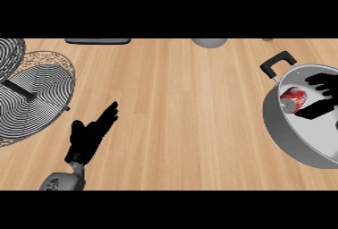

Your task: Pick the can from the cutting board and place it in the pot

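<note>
Inside the pot (pixel 277 120) at the right edge, I see the red can (pixel 294 99) lying on its side on the pale floor. My right hand (pixel 323 91) is over it, fingers open. My left hand (pixel 92 134) rests low on the wooden counter (pixel 185 98), fingers straight and holding nothing. Far left sits a round wire basket.

Can (pixel 294 99) in pot (pixel 284 129) at my right, under my right hand (pixel 325 91); my left hand (pixel 92 134) mid-counter (pixel 185 112).
</note>
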Tool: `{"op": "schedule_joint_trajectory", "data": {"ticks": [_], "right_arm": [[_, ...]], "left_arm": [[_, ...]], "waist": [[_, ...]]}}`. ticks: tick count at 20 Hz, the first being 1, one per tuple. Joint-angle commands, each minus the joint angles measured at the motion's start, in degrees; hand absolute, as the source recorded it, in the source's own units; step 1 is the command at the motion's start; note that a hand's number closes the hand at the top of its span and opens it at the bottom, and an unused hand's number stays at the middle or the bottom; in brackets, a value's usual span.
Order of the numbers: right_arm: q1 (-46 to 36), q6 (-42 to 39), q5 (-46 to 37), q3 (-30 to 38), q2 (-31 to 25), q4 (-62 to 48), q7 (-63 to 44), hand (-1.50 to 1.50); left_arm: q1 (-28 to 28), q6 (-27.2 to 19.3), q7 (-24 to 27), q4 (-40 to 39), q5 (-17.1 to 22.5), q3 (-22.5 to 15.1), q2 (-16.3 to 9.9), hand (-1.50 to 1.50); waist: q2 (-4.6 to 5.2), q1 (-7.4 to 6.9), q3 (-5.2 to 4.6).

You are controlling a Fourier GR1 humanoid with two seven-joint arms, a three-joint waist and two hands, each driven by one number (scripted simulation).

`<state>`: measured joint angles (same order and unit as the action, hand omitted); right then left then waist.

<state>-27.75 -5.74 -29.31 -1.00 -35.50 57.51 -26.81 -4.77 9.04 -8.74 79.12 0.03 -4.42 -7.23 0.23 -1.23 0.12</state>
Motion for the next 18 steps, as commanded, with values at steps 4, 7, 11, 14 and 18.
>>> {"op": "schedule_joint_trajectory", "data": {"ticks": [4, 7, 11, 14, 18], "right_arm": [[-4.43, 15.56, 8.53, 12.7, 5.31, 3.16, 8.16, -1.5], [-2.57, 21.87, 11.37, 18.84, 5.28, 4.09, 10.72, -1.5], [0.3, 25.58, 14.62, 25.04, 3.56, 6.64, 13.67, -1.5], [3.16, 23.54, 20.22, 30.07, 2.33, 8.14, 17.95, -1.5], [8.11, 21.14, 26.2, 35.78, 1.85, 10.23, 22.94, -1.5]], "left_arm": [[0.78, -0.41, 0.73, 0.26, -0.39, -0.09, 0.29, 0.0], [0.34, -0.41, -0.11, 0.28, 0.53, 1.51, -0.48, 0.0], [0.01, -1.0, -0.7, 0.07, 0.01, 1.39, -0.1, 0.0], [1.56, -0.11, -2.99, 3.09, 1.11, 1.63, -0.74, 0.0], [-2.12, -0.55, -1.86, -0.87, 0.17, 1.96, 0.1, 0.0]], "waist": [[-0.3, 1.14, 0.04], [-0.31, 1.93, 0.0], [-0.42, 2.28, -0.07], [-0.48, 1.84, -0.06], [-0.27, 2.03, -0.09]]}}
